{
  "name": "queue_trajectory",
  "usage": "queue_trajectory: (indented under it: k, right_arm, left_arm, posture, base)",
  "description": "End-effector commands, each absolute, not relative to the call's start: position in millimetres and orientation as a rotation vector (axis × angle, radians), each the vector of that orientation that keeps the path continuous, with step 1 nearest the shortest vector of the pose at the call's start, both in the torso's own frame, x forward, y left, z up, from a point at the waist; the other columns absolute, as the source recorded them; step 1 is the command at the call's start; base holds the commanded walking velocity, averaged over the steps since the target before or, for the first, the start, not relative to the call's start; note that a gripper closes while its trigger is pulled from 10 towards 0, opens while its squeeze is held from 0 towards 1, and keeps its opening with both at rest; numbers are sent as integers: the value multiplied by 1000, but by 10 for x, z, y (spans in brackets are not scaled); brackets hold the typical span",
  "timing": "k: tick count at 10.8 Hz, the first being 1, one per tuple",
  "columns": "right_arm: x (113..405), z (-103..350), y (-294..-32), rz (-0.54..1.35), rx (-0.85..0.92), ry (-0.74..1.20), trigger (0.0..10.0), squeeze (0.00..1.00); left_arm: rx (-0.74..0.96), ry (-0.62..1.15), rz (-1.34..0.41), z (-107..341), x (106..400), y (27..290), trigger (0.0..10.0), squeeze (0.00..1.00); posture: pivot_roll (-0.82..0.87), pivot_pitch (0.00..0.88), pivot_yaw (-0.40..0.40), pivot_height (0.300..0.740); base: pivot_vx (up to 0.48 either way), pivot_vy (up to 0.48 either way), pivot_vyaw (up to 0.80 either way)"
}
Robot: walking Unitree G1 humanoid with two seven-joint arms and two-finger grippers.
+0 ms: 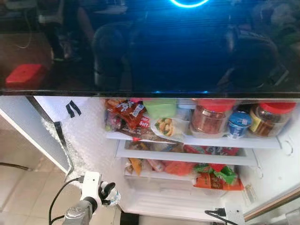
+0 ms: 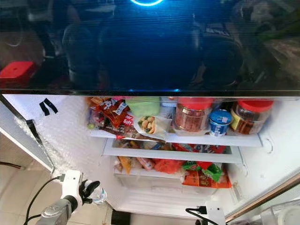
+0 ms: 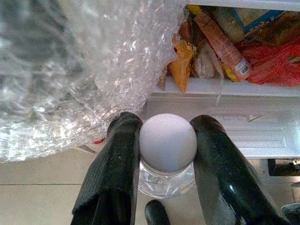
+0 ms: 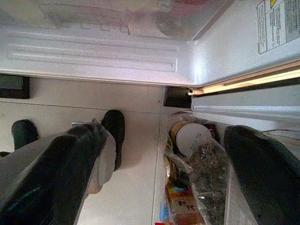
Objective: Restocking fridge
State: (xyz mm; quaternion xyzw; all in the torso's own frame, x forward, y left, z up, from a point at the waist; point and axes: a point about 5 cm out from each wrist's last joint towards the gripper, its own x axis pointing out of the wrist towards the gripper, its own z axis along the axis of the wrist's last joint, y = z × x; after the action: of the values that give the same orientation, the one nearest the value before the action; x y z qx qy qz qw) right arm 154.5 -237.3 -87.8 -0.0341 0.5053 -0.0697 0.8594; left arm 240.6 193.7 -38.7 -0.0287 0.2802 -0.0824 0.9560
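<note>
Left gripper (image 3: 167,154): two black fingers clamped on the neck of a clear water bottle (image 3: 167,176) with a pale grey cap, held low in front of the open fridge (image 1: 84,140), at its lower left corner, outside the shelves.

Right gripper (image 4: 168,173): fingers spread wide, holding nothing, low by the fridge's right side above the tiled floor (image 4: 136,140).

Top shelf (image 1: 197,139): red snack packets (image 1: 129,115), one marked "Soft"; a nut packet (image 1: 165,126); two red-lidded jars (image 1: 211,117); a blue-lidded cup (image 1: 239,123).

Lower shelves: orange and red packets (image 1: 178,167); green-and-orange packet (image 1: 216,177).

Bubble wrap (image 3: 70,70) lines the fridge's left wall, just beside the bottle.
</note>
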Motion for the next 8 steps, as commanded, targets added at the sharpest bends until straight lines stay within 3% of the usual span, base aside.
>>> queue_trajectory:
  k: [1,8]
  right_arm:
    - [1526,-888,-2366,-148,-66,1068,10000,0]
    - [1512,-893,-2371,-138,-78,1080,10000,0]
  left_arm:
    - [-39,597,-159,-410,2369,2002,10000,0]
    - [-33,611,-166,-424,2356,1997,10000,0]
  posture:
    - [-99,64,82,740]
    - [-100,52,79,740]
  base:
    - [0,-255,0]
    - [0,-281,0]
